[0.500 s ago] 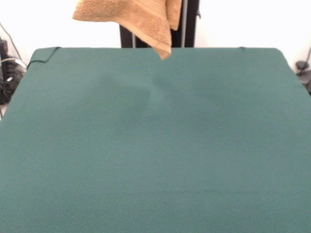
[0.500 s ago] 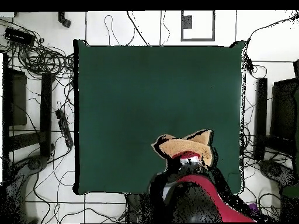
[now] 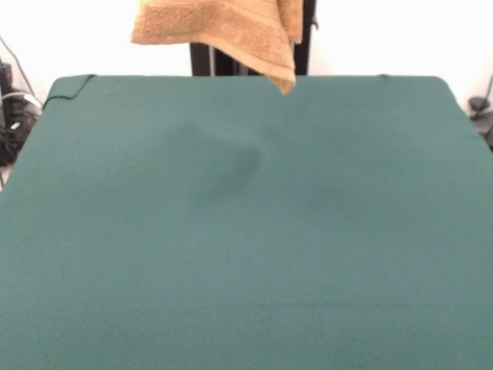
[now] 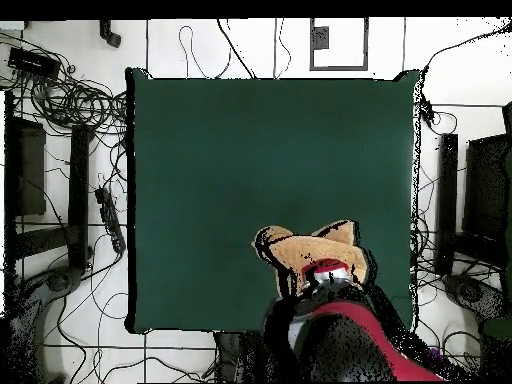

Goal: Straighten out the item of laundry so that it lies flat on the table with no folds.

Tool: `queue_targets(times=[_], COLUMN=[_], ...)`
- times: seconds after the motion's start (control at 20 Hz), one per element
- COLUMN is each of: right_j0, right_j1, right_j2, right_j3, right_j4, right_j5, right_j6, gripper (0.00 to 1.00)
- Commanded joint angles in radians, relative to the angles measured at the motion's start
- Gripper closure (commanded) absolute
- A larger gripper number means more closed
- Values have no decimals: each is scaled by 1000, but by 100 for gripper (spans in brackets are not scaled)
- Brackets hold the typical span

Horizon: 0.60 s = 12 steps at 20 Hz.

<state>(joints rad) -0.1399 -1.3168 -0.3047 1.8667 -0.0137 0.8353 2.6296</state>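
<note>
Front view is showing the towel (image 3: 223, 31) hanging bunched above the table (image 3: 246, 231) near its far edge, one corner drooping rightward (jaws hidden, so I cannot tell their state), presumably lifted to let folds drop out.

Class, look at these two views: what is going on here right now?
The robot arm has an orange-tan terry towel lifted off the dark green table. The towel hangs bunched in the air above the table's robot-side edge, one corner pointing down. Nothing lies on the table, so the towel is not yet spread flat. The gripper itself is visible above the cloth in the overhead view.
</note>
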Motion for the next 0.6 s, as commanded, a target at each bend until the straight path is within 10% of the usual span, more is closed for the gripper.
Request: queue_targets(times=[0.05, 0.6], right_j0=[-80, -173], right_j1=[-11, -4], right_j2=[166, 228], right_j3=[166, 186], right_j4=[-8, 3], right_j5=[-40, -58], right_j6=[-481, -544], gripper=[100, 100])
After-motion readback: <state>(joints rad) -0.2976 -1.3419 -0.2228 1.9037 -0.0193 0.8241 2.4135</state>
